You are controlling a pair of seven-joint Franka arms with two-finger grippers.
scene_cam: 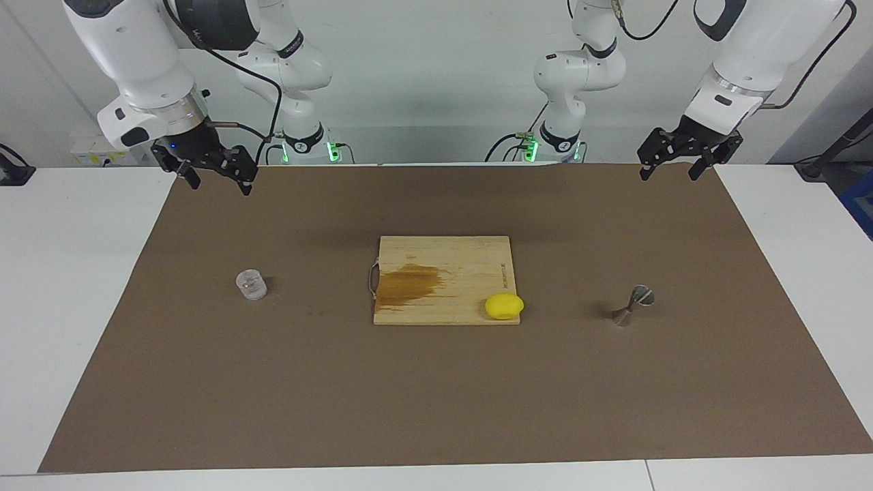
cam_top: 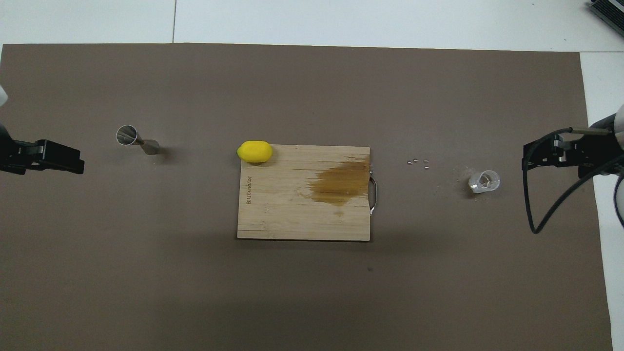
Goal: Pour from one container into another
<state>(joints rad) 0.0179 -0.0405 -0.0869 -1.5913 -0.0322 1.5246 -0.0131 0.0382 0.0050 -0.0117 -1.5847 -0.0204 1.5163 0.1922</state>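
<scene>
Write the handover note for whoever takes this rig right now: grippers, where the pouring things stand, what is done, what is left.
Left gripper: open, empty, raised over the mat's edge at its own end of the table, waiting.
Right gripper: open, empty, raised over the mat's edge at its own end.
Glass cup: upright on the brown mat, toward the right arm's end, untouched.
Metal jigger: on the mat toward the left arm's end, beside the cutting board; a lemon sits on the board's corner.
Done: nothing yet.
Left: grasp the cup, carry it to the jigger, pour.
</scene>
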